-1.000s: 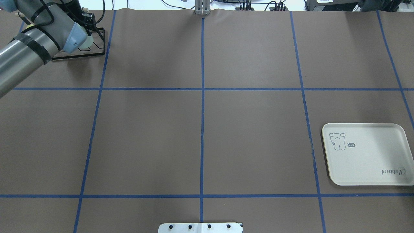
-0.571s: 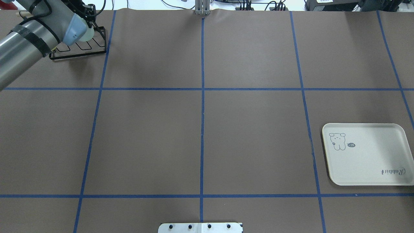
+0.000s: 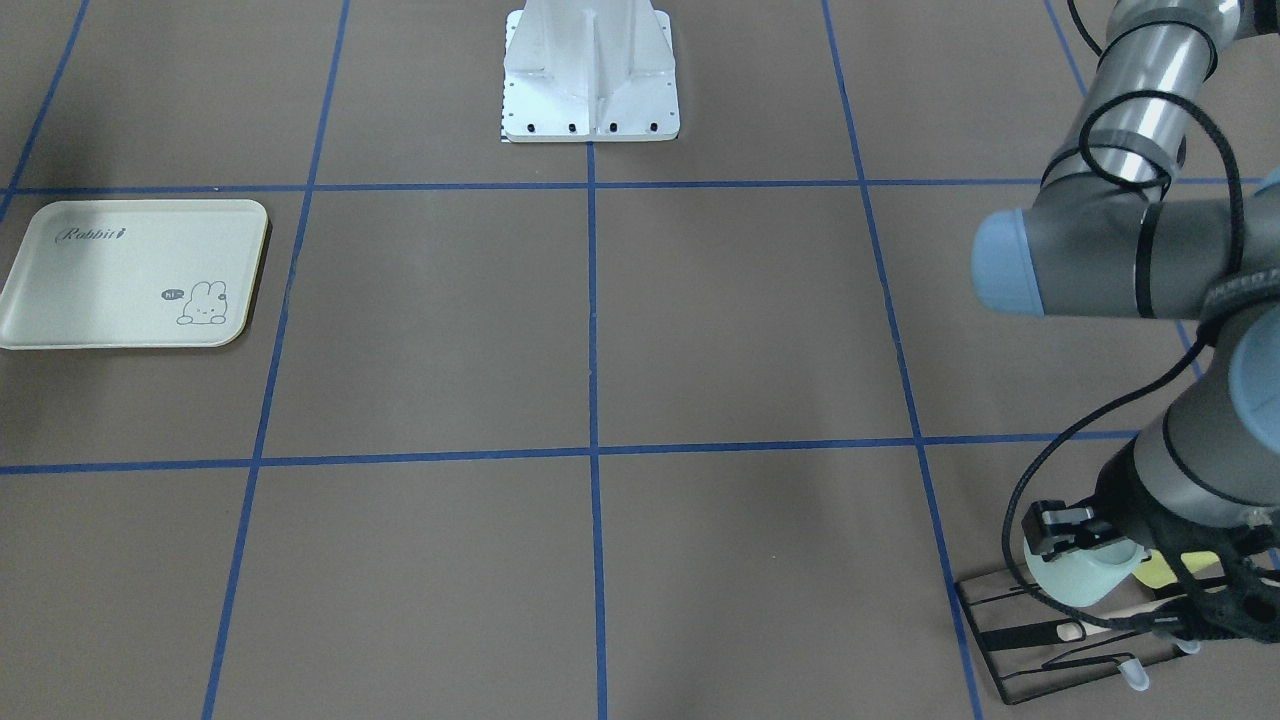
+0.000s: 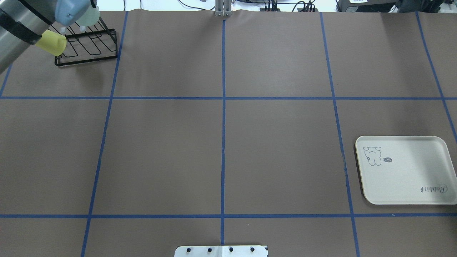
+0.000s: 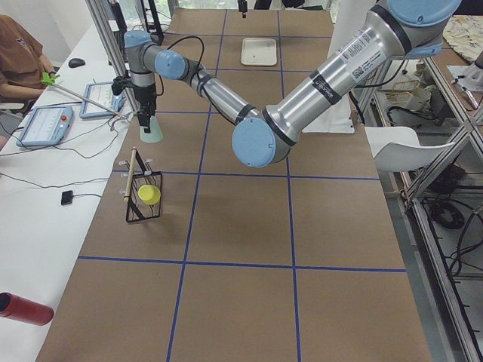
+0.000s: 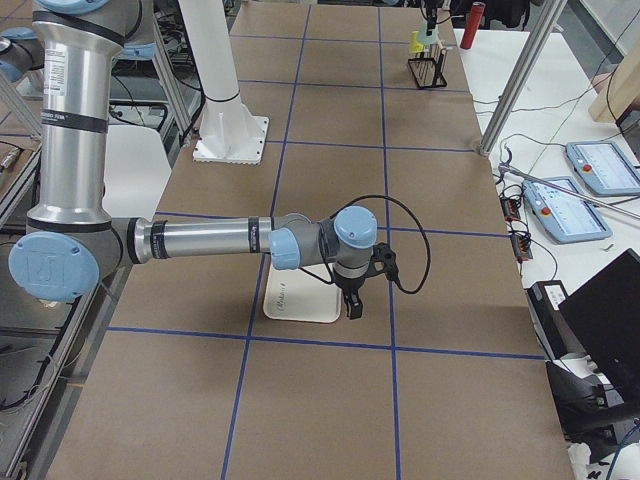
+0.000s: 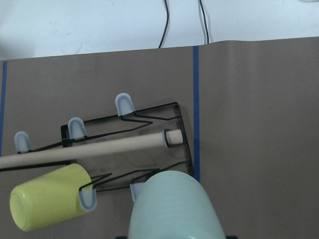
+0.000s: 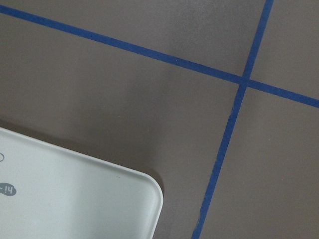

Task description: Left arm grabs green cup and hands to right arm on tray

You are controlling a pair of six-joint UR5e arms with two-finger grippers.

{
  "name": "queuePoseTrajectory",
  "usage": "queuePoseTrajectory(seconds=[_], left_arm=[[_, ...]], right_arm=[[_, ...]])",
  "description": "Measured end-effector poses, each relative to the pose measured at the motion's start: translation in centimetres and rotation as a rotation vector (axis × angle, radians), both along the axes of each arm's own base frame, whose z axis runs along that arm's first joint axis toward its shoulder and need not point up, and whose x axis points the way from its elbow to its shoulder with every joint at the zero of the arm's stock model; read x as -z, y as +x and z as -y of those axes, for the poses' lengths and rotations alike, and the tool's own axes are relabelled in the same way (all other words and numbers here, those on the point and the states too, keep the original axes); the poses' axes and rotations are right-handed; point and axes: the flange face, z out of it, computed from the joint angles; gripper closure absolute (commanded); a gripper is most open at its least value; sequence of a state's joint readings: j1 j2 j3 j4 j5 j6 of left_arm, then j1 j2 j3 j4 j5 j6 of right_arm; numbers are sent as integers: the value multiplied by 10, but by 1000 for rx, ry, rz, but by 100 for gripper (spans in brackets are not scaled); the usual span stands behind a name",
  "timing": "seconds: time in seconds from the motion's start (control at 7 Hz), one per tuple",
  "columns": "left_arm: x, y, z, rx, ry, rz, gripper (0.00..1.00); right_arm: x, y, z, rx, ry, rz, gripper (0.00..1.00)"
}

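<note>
My left gripper (image 3: 1072, 545) is shut on the pale mint-green cup (image 3: 1082, 585) and holds it just above the black wire rack (image 3: 1040, 650). The cup fills the bottom of the left wrist view (image 7: 174, 209) and shows at the top left of the overhead view (image 4: 87, 16). The cream tray (image 4: 407, 175) lies flat and bare at the table's right side. It also shows in the front view (image 3: 120, 275). My right gripper (image 6: 352, 303) hovers over the tray's corner (image 8: 75, 194). I cannot tell whether it is open or shut.
A yellow-green cup (image 7: 47, 204) hangs on the rack (image 4: 91, 55), next to the green cup. A wooden rod (image 7: 99, 148) lies across the rack. The robot's base plate (image 3: 590, 80) stands at the near middle edge. Blue tape lines grid the brown table.
My left arm has risen and lifted the green cup off the rack. The yellow-green cup now shows.
</note>
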State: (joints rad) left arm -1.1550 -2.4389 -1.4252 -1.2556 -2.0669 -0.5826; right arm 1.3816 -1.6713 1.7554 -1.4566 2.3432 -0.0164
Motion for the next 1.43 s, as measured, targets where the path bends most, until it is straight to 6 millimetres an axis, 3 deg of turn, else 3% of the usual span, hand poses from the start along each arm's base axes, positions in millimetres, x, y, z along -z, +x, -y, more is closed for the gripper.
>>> queuePoseTrajectory(seconds=[0.14,0.29,0.57,0.86,1.14,1.43], left_arm=[[36,12,-31,32,-18,-57,100],[68,38,-65,69,-61,-135,100],[118,107,-127,130,-132,-303,100],[154,150,-162,203,-172,-547,100],[165,192,-199,214,-271,-800,100],[140,209,-210,216,-382,-1004,100]], right_arm=[[19,-21,15,-6,-1,13,0],[45,-50,31,-19,-2,33,0],[94,-105,48,-94,-6,109,0],[149,-162,48,-180,-42,240,0],[210,-226,32,-238,-130,425,1],[250,-252,15,-254,-191,585,2]])
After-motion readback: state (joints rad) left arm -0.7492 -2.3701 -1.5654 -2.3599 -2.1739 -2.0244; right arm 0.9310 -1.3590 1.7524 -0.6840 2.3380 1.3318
